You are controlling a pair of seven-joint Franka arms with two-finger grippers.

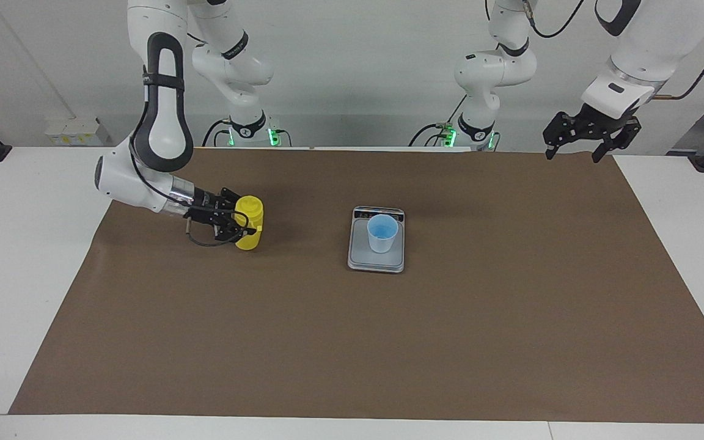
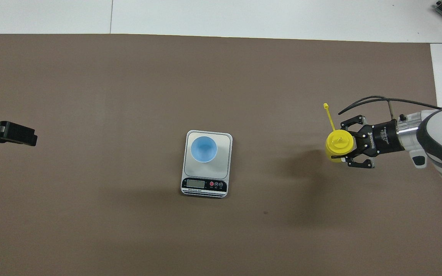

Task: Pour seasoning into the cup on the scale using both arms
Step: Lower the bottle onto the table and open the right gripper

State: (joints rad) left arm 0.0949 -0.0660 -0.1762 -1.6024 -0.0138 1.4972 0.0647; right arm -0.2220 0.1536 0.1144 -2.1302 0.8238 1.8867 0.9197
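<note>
White table (image 1: 34, 256) covered by brown mat (image 1: 388, 342). Grey scale (image 1: 376, 260) laid flat at mat's middle. Yellow seasoning bottle (image 1: 248, 231) held above mat toward right arm's end, well apart from scale.

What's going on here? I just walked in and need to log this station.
The right end effector holds the yellow squeeze bottle above the brown mat toward the right arm's end of the table, its cap hanging open on its tether. The light-blue cup sits on the scale mid-table. The left end effector waits open, raised at its own end.
</note>
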